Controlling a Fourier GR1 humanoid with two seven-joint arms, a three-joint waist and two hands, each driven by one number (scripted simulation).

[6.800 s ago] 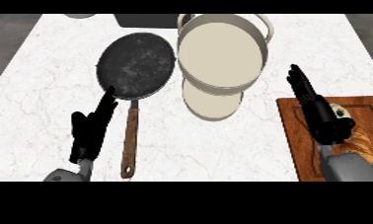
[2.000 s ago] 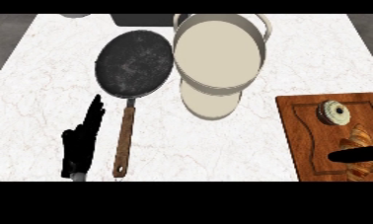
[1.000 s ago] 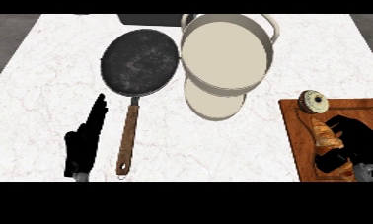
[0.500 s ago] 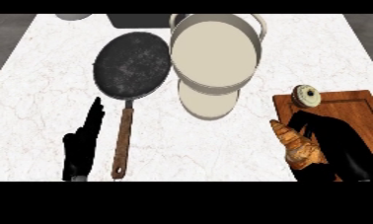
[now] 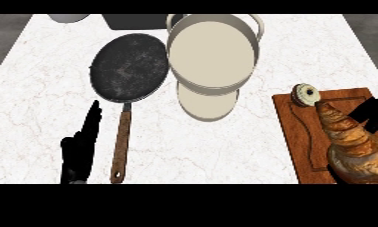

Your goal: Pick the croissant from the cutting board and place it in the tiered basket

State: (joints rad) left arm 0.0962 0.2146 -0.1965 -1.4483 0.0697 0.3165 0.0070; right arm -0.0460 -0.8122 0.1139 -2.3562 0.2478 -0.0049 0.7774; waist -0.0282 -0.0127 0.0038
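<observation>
1. Head view: the croissant [image 5: 345, 138] shows large at the lower right, over the wooden cutting board [image 5: 295, 131], its pointed tip aimed up and left and its broad end running to the bottom edge of the scene.
2. The right hand [image 5: 367, 113] appears only as a black sliver at the right edge, just beside the croissant's upper right flank. Though little of it shows, it clasps the croissant, and the croissant is raised above the board.
3. A small round pastry [image 5: 305, 94] with a pale rim and dark centre lies at the board's top edge, just beside the croissant's tip.
4. The tiered basket [image 5: 214, 51] stands at the top centre of the white marble counter [image 5: 44, 96]: a wide cream upper tier with a grey rim, and a smaller cream lower tier peeking out beneath it toward the viewer. It is well apart from the croissant, up and to the left.
5. A dark frying pan [image 5: 129, 67] lies left of the basket, its rim close beside the basket's, its brown handle running down toward the lower edge.
6. The left hand [image 5: 80, 146] rests at the lower left, just left of the pan's handle, fingers straight and pointing up, holding nothing.
7. A dark grey block [image 5: 133, 20] and a pale rounded object [image 5: 68, 18] sit at the counter's far edge, cut off by the top of the view.
</observation>
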